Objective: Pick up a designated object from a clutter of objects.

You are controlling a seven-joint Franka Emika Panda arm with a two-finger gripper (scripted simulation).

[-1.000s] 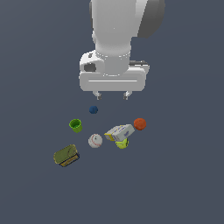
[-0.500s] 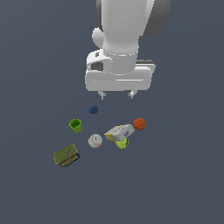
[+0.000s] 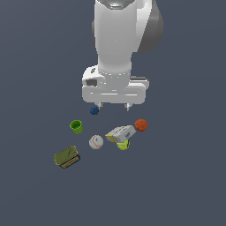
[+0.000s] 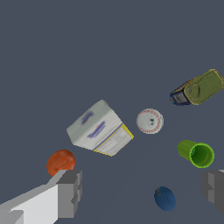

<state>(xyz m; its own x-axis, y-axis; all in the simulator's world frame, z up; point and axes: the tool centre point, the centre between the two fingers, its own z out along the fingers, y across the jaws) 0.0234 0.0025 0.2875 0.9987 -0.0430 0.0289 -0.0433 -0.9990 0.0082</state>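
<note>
The white baseball (image 3: pixel 96 141) with thin red stitching lies on the grey floor between the green cup (image 3: pixel 76 126) and the white-yellow-purple box (image 3: pixel 120 133). It also shows in the wrist view (image 4: pixel 149 121). My gripper (image 3: pixel 114 106) is open and empty, hanging above the clutter, behind the baseball and near the dark blue ball (image 3: pixel 94 110). In the wrist view its fingers (image 4: pixel 70 193) stand wide apart, with the blue ball (image 4: pixel 165 198) between them.
An orange ball (image 3: pixel 141 125) lies at the exterior view's right of the box. A yellow-green ball (image 3: pixel 123 145) touches the box's front. An olive flat tin (image 3: pixel 66 157) lies at the front left. The cup (image 4: pixel 196 153) stands upright.
The arm has lowered a little over the clutter. The objects have not moved.
</note>
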